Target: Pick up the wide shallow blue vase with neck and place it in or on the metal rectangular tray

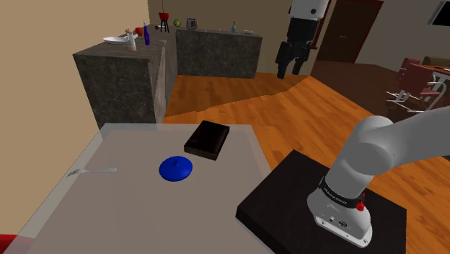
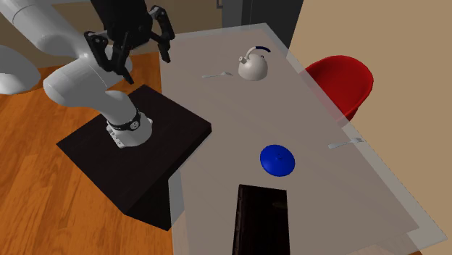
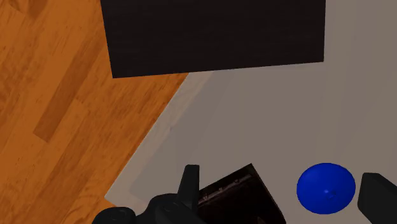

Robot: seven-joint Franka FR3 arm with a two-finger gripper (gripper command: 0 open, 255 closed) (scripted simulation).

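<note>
Tray [image 2: 262, 221] cropped at edge, chair [image 2: 340, 83] part-hidden

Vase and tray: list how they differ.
Colour: the vase is bright blue, the tray nearly black.
Shape: the vase is round and low, the tray rectangular with straight edges.
Size: the tray covers more of the table than the vase does.
Shared: both lie on the grey table, near each other without touching.
</note>
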